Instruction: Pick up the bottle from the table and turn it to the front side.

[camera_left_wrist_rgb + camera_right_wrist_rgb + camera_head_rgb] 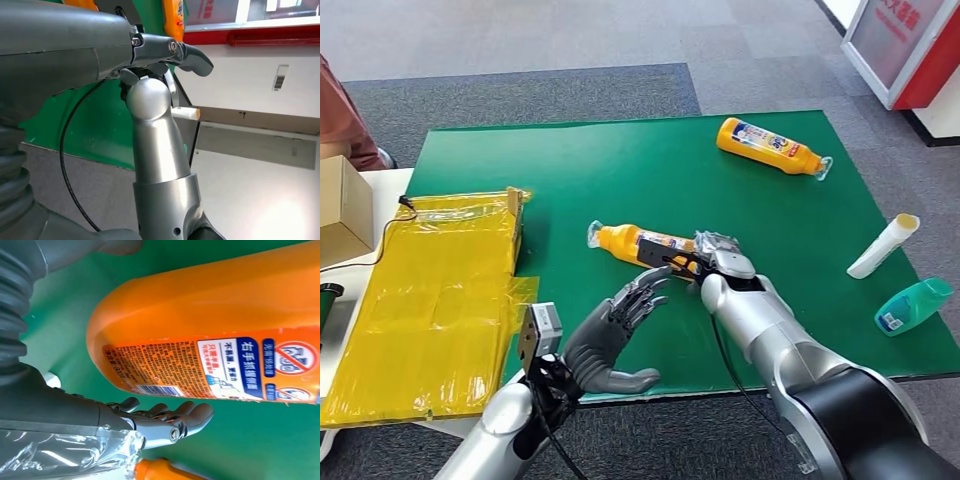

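Centrally on the green table mat [569,160], the orange plastic bottle [622,241] lies lengthwise left to right, its base just under the right hand [712,255], fingers apart; the left hand [618,335] waits nearby, spread and empty

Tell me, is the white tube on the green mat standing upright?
Yes, the white tube stands upright near the right edge of the green mat, beside a teal bottle.

Right hand [701,258] hides bottle [637,241] base end; grip unclear.
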